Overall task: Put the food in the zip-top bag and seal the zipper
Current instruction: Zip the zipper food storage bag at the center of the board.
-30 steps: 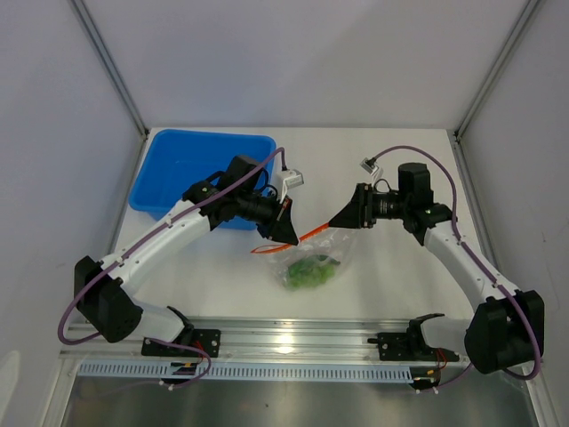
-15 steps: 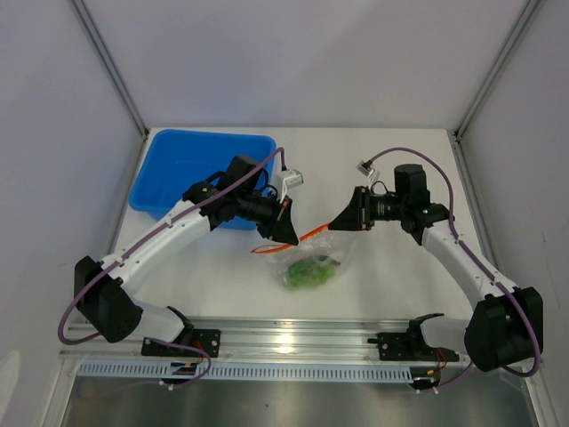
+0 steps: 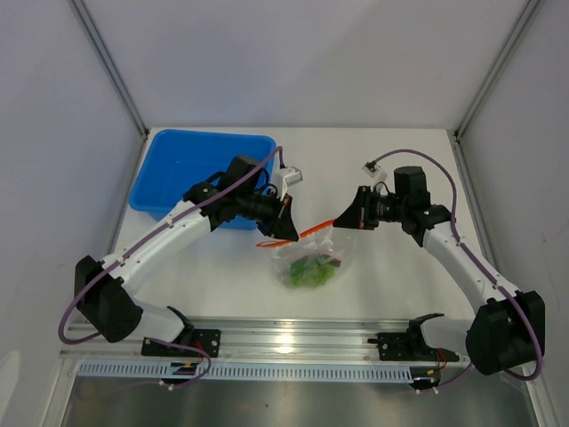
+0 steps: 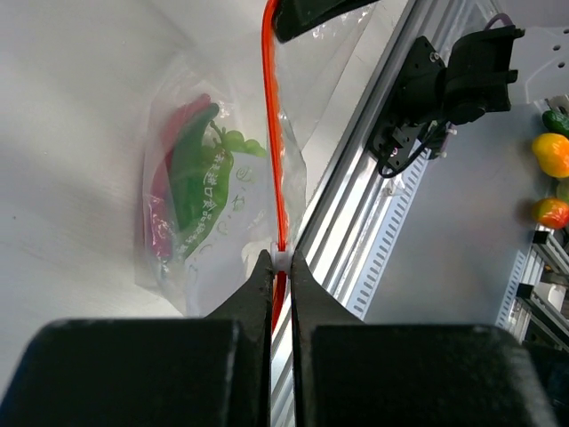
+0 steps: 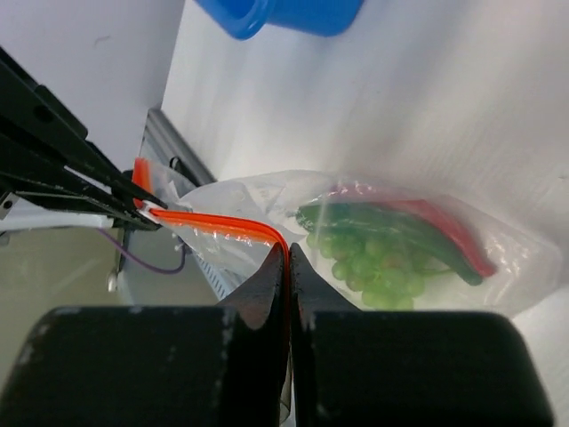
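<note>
The clear zip-top bag hangs just above the table between the two arms, its bottom resting on the surface. Inside lie the food pieces: light-green grapes, a darker-green piece and a slim red piece. The red-orange zipper is stretched along the mouth. My left gripper is shut on the white slider at the zipper's left end. My right gripper is shut on the zipper at its right end. Both grippers also show from above, the left gripper and the right gripper.
A blue tub stands at the back left, close behind the left arm. The aluminium rail runs along the near edge. Bare white table lies to the right of the bag.
My right gripper has shut onto the zipper's right end after standing half open. The zipper now runs straighter between both grippers. The left gripper has shifted slightly toward the back.
</note>
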{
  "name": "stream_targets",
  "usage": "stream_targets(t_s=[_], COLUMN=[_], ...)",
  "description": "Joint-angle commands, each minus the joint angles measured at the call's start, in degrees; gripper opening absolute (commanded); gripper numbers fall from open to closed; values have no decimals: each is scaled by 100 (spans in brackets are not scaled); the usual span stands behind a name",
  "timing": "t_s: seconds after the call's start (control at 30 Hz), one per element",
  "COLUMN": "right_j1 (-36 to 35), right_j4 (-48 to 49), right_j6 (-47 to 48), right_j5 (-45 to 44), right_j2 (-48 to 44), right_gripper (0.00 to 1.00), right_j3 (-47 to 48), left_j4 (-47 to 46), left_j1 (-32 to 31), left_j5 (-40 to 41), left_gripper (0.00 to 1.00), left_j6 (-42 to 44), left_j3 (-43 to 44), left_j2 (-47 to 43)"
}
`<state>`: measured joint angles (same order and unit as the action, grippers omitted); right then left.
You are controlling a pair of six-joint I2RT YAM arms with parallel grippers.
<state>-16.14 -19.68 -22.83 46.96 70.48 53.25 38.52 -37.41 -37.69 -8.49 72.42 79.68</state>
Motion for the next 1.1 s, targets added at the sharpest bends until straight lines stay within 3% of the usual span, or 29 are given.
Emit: stream_targets(t_s=[0.0,0.37,1.07], right_j1=[190,568,490], right_j4=[-149,-510,-1222], right_j6=[-63,-266,-433], right_j5=[-1144,-1892,-2042], right_j2=[-306,-614,-1396], right_gripper=[0,0,0], right_j3=[124,36,89], left_j4=[129,208,331], left_j1=[41,41,41], left_j5=[183,508,684], left_gripper=[1,1,2], left_j6=[-135,-170,-285], left_j3=[-53,-237,-440], left_j2=[-163,-426,-902])
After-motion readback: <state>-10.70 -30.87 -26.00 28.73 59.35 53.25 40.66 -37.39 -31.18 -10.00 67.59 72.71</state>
